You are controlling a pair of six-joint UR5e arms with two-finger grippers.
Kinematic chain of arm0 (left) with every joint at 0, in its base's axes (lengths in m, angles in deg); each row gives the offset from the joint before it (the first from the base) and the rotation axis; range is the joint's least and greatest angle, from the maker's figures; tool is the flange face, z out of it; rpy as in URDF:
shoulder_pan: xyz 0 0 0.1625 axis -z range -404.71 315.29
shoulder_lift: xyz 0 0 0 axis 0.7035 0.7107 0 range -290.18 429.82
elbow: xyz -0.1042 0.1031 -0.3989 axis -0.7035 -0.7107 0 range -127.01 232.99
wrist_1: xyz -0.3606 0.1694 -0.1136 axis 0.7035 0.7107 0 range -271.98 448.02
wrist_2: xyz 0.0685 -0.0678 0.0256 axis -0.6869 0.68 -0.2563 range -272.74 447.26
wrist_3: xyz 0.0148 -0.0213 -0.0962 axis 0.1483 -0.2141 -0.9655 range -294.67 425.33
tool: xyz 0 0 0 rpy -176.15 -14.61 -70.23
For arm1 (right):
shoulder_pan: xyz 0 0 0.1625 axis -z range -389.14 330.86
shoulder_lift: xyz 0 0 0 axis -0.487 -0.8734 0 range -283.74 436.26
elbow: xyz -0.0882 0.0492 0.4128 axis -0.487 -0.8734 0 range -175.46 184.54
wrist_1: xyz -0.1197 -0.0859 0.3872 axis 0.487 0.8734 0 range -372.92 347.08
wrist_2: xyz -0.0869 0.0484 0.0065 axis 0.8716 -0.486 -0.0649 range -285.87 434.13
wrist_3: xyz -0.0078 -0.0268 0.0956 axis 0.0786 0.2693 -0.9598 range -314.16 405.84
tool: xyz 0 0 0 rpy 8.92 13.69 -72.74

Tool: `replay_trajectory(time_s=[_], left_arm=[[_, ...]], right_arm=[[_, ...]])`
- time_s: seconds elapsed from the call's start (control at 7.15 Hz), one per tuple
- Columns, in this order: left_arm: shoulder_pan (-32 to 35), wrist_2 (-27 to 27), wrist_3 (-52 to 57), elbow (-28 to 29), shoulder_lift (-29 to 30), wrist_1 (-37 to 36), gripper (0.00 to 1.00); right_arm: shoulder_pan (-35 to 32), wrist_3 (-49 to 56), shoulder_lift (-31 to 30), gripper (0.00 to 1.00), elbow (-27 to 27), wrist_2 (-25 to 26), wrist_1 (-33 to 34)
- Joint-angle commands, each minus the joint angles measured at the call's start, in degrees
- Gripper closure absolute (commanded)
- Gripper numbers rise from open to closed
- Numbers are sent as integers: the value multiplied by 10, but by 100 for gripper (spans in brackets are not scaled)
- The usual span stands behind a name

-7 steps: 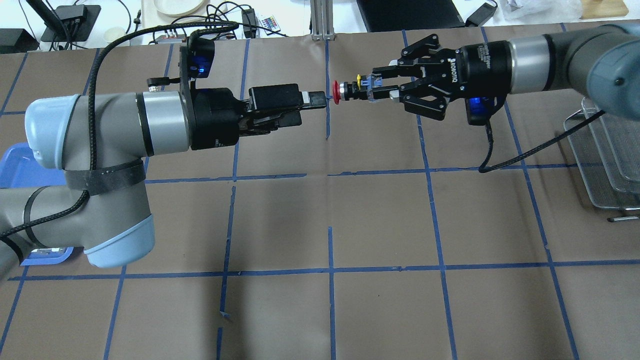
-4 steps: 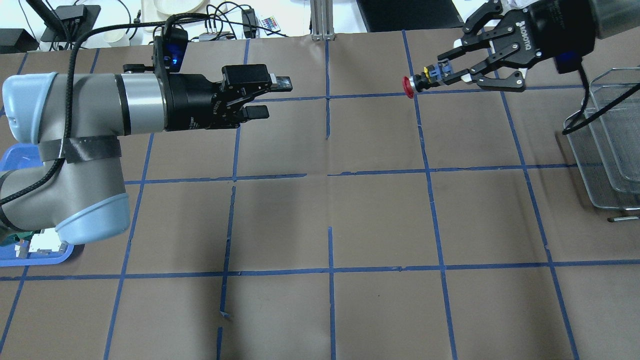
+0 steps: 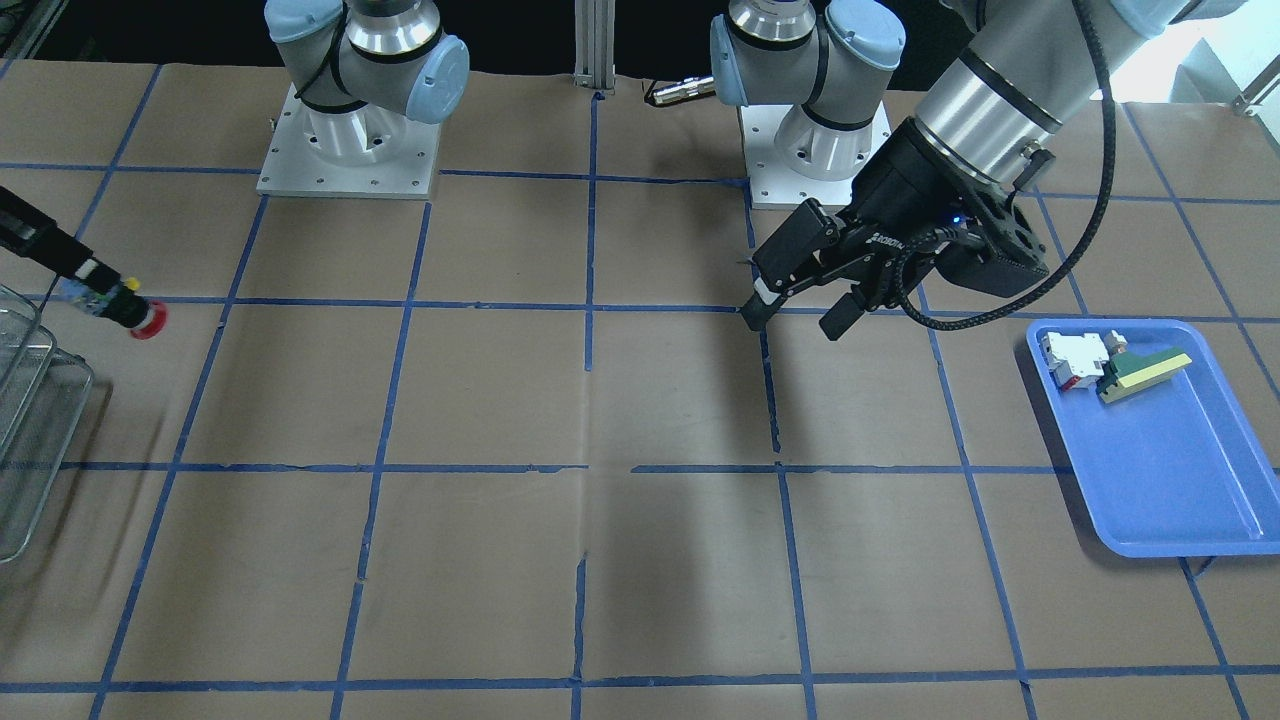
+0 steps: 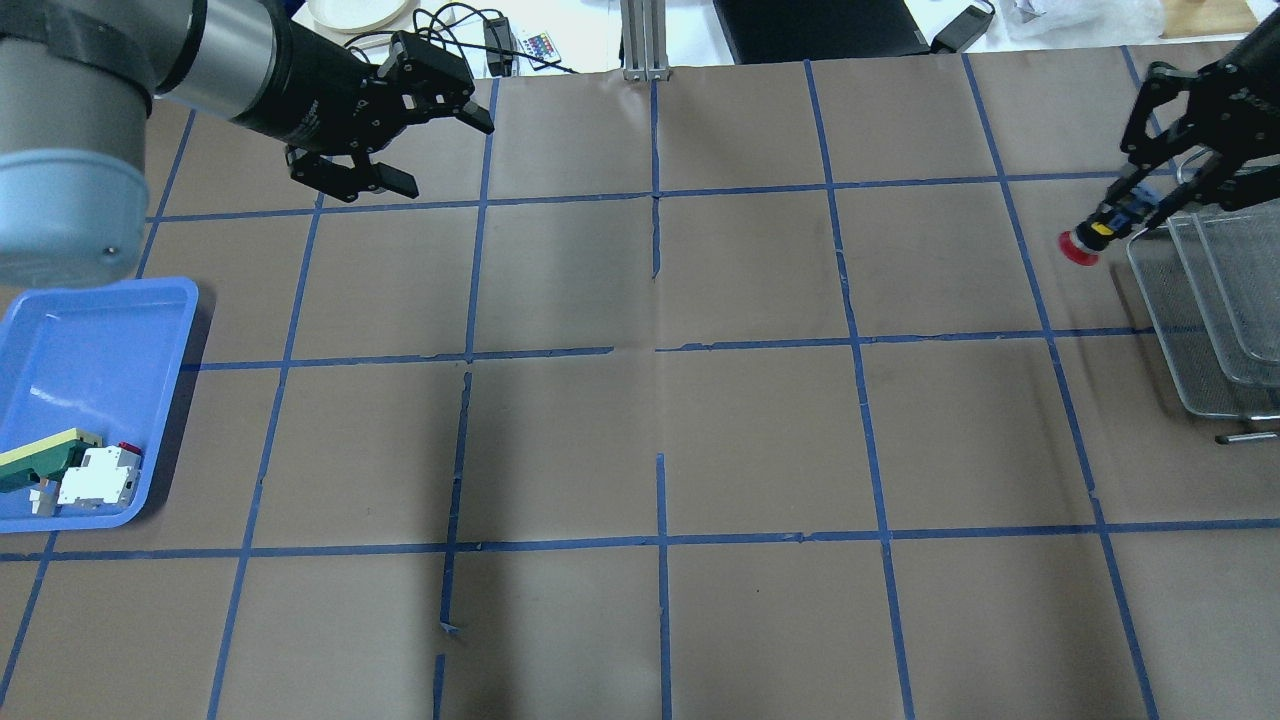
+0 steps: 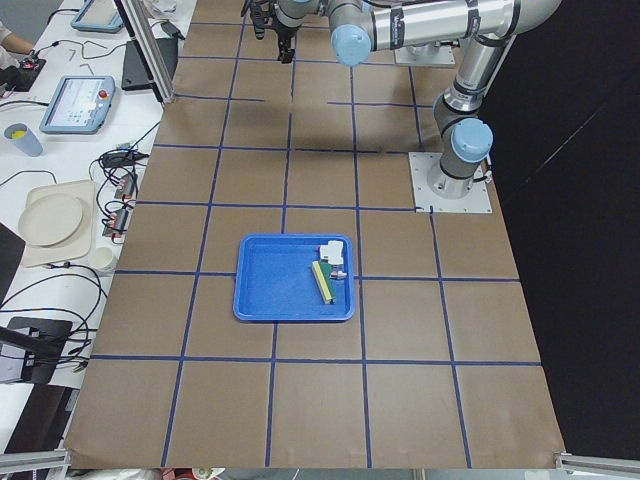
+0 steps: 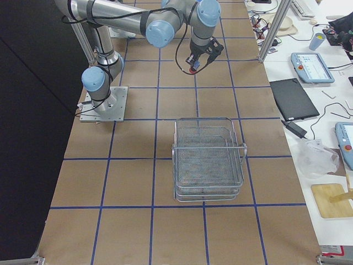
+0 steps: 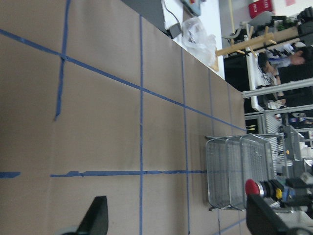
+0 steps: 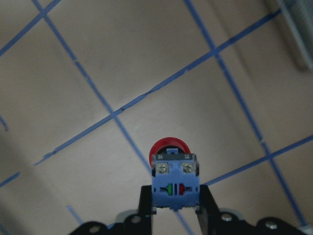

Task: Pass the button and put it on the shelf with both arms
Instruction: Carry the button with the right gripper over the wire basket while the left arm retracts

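Observation:
My right gripper [image 4: 1125, 210] is shut on the button [image 4: 1082, 247] by its blue rear block, with the red cap pointing away and down. It holds the button above the table, just beside the near rim of the wire shelf [image 4: 1200, 330]. The right wrist view shows the button [image 8: 169, 148] between my right gripper's [image 8: 175, 198] fingers over bare paper. The front view shows the button [image 3: 138, 314] beside the shelf [image 3: 30, 420]. My left gripper [image 4: 440, 152] is open and empty, far off at the back left; it also shows in the front view [image 3: 792, 322].
A blue tray [image 4: 90, 330] at the left edge holds a white-and-red block [image 4: 98, 478] and a green-and-yellow wedge [image 4: 40, 455]. Brown paper with a blue tape grid covers the table. Cables and devices lie beyond the far edge.
My right gripper has carried the button to the right, from the table's middle to the shelf's rim. My left gripper has drawn back to the left and away, open.

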Motion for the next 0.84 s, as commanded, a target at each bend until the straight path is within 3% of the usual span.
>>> replay_trajectory(time_s=[0.0,0.28,0.42,0.7], left_arm=[[42,-183,9,32,-1,87,0],[53,-266,48,48,-10,118,0],[40,-270,83,52,-10,169,0],[33,-266,93,80,8,180,0]], right_arm=[[13,154,8,98,5,107,116],[69,244,39,98,6,111,175],[83,266,61,98,8,107,196],[106,283,87,97,8,106,209]])
